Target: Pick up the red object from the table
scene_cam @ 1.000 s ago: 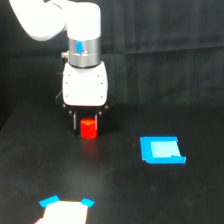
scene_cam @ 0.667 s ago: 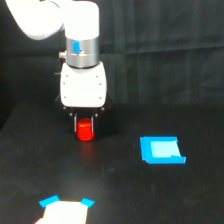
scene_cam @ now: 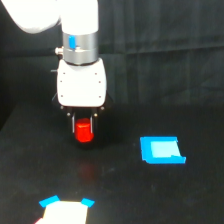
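Note:
The red object [scene_cam: 84, 131] is a small stubby red-orange block, held between the dark fingers of my gripper [scene_cam: 84, 128]. It hangs a little above the black table [scene_cam: 120, 195], and a faint red reflection shows on the surface below it. The gripper is shut on it, under the white arm body [scene_cam: 81, 84], at the exterior view's left of centre. The block's top is visible between the fingers.
A flat blue square piece [scene_cam: 161, 150] lies on the table to the exterior view's right of the gripper. A white piece with blue corners [scene_cam: 65, 210] lies at the front edge, below the gripper. A dark curtain forms the background.
The gripper has risen with the red object in it; the block has left the table surface and now hangs above it.

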Robot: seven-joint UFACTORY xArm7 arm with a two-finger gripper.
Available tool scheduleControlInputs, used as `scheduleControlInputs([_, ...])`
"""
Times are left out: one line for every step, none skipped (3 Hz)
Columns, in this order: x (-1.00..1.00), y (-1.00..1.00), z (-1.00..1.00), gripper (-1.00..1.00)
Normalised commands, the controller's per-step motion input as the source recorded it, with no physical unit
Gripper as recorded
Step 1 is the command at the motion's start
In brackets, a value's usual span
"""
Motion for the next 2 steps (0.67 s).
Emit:
scheduleControlInputs([1.00,-0.30,1.00,-0.79])
scheduleControlInputs([1.00,-0.33,1.00,-0.39])
